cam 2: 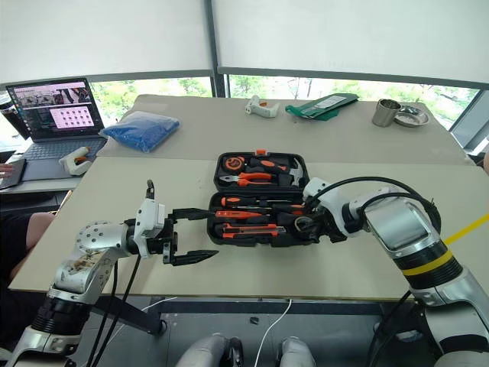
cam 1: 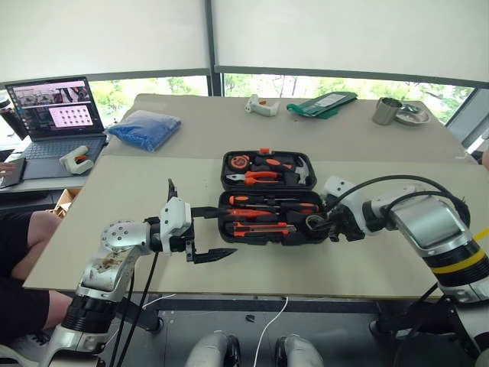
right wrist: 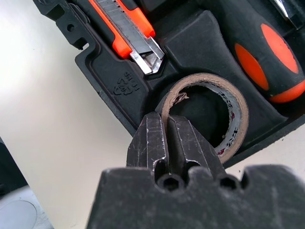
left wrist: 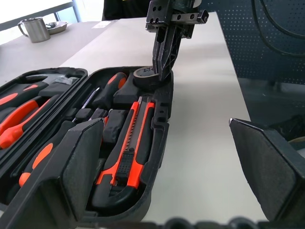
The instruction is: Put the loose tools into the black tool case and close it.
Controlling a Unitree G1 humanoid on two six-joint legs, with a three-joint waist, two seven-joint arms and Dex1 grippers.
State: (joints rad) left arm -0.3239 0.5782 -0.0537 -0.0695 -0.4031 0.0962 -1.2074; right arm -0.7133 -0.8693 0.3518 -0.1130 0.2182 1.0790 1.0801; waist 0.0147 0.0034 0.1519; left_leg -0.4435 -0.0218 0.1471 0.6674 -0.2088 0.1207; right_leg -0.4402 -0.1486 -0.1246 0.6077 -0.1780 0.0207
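Nearest the head camera, two robot arms are reaching over the front of a beige table (cam 1: 137, 191); the left gripper (cam 1: 205, 233) is hovering with its fingers wide apart and holding nothing, pointing sideways at the left end of the black tool case (cam 1: 229, 228); the right gripper (cam 1: 330, 223) is angling down over the case's right end, its fingers pinched together on the wall of the small dark tape roll (right wrist: 217, 112), one finger inside the ring and one outside.

Just beyond, the case is lying open and flat; the tape roll is sitting at the round recess in the near half's right corner, beside the orange-black utility knife (left wrist: 131, 155); behind the knife, an orange-and-black screwdriver (cam 1: 273, 202) is resting in its slot; the far half is holding pliers (cam 1: 256, 177) and other tools.

To finish this step well, the gripper should be pressing the roll flat into its recess before letting go, then drawing straight up so the inner finger is not dragging the ring back out; a tilted roll would likely be blocking the lid; the idle left gripper is well placed for swinging the lid shut.

Farther back, a blue bag (cam 1: 145, 128), a glue gun (cam 1: 261, 106) and a metal cup (cam 1: 386, 111) are standing well apart from the case.
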